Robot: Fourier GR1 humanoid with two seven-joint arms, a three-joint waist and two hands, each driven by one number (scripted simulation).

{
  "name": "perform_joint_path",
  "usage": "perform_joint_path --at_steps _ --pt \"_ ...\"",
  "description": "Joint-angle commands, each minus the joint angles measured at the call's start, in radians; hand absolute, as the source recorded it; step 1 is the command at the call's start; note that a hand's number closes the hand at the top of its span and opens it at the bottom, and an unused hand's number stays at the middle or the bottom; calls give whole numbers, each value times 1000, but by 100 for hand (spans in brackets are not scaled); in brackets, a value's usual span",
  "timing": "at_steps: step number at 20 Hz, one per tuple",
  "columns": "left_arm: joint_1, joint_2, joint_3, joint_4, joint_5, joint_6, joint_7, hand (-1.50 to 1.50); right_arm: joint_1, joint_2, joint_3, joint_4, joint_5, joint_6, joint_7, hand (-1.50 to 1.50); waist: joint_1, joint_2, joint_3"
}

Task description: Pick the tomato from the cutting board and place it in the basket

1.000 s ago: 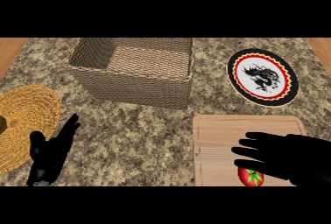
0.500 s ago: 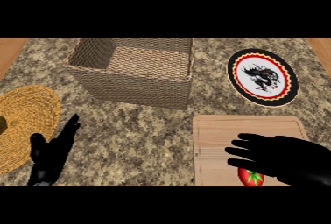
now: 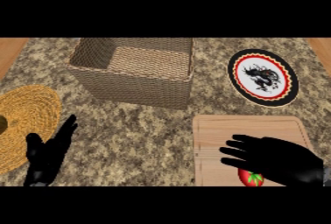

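One tomato is seen at the near edge of the cutting board, its red body and green leaf showing just under the right hand, with part of it hidden by the palm. The hand is spread flat above it, fingers straight and parted, pointing left across the board, and nothing is held in it. Whether the palm touches the fruit cannot be told. The tomato lies by the base of the fingers, nearer the robot than the fingertips, so it is judged that the hand must be drawn back a little and curled before a hold can be made. No long axis is offered by the round fruit. The basket stands well apart, further off and to the left, open upward. The left hand is rested open at the lower left, beside a straw mat, much further from the tomato.
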Motion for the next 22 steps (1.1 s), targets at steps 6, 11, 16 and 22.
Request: perform_joint_path --at_steps 6,11,16,22 --pt "-9 -37 9 112 -2 10 53 0 25 36 30 55 87 -34 -21 -150 -8 12 -16" --pt "4 -22 20 88 0 -8 71 0 41 56 24 69 110 -65 -39 -150 -11 11 -15" --pt "-8 -55 -6 136 -34 4 50 0 24 98 34 122 141 -78 -41 -150 -11 12 -16" --pt "11 -54 2 96 -35 2 64 0 14 120 72 141 226 -204 -115 150 -5 12 -15"
